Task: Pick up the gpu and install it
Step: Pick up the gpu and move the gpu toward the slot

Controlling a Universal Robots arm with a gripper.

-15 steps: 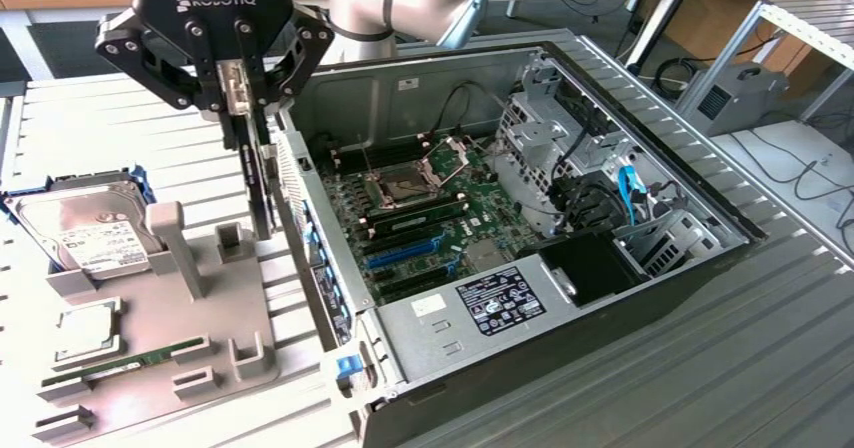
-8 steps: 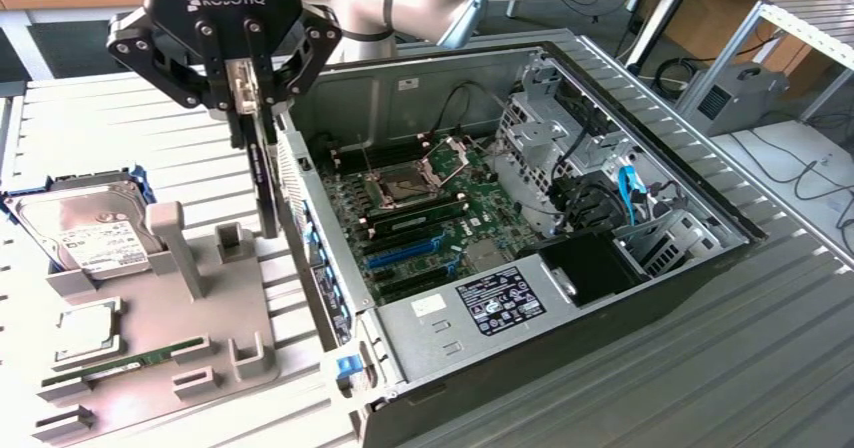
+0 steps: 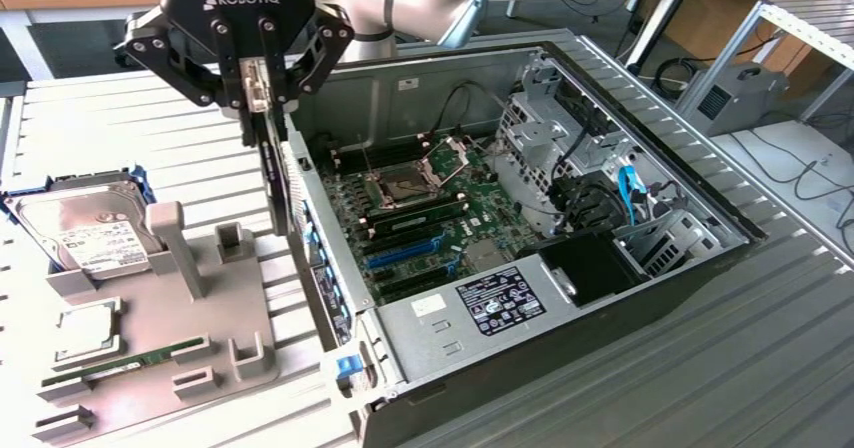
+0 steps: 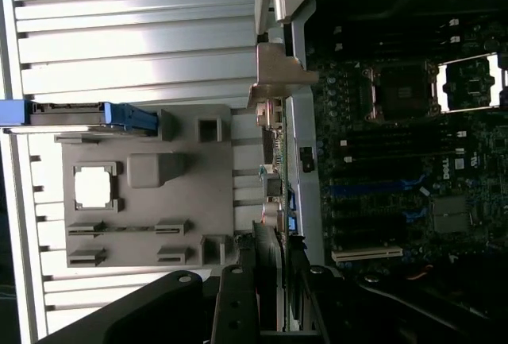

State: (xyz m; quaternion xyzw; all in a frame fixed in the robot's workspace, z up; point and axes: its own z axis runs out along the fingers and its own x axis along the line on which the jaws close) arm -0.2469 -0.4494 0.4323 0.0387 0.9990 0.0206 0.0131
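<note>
My gripper point(image 3: 256, 108) hangs above the case's wall on the exterior view's left, shut on the gpu point(image 3: 274, 183). The card hangs edge-on below the fingers as a thin dark strip, between the grey fixture and the open computer case point(image 3: 641, 268). In the wrist view the gpu point(image 4: 274, 169) runs away from my gripper point(image 4: 270, 300), and its silver end bracket point(image 4: 278, 74) is at the far end, over the case wall. The motherboard point(image 3: 427, 208) lies open inside, with blue expansion slots point(image 3: 400, 253) close to the card.
A grey fixture point(image 3: 174, 298) on the slatted table holds a hard drive point(image 3: 80, 228), a processor chip point(image 3: 83, 333) and a memory stick point(image 3: 127, 360). Drive cages and cables point(image 3: 601, 188) fill the case's far side. A person's workbench legs and cables stand behind.
</note>
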